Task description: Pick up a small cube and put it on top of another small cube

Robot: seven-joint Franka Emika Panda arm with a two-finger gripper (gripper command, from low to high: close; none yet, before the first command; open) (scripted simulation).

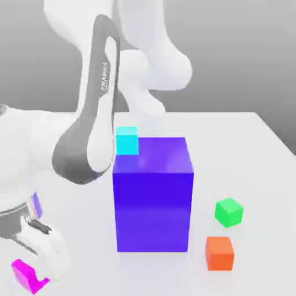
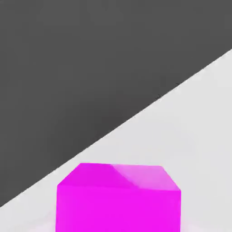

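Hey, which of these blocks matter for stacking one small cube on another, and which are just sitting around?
In the job:
gripper, shut on the small magenta cube
small bright green matte cube, probably the other cube of the stack

Lying about:
big blue-purple block
small cyan cube
small orange cube

White table (image 1: pixel 254 173), matte top. Big blue-purple block (image 1: pixel 153 196) stands near middle. Small cyan cube (image 1: pixel 127 140) on top of block, toward exterior view's left. Small green cube (image 1: pixel 229 212) and small orange cube (image 1: pixel 219 253) near each other at exterior view's right of block. Magenta cube (image 1: pixel 26 274) at near left corner; whether it rests on table cannot be told.
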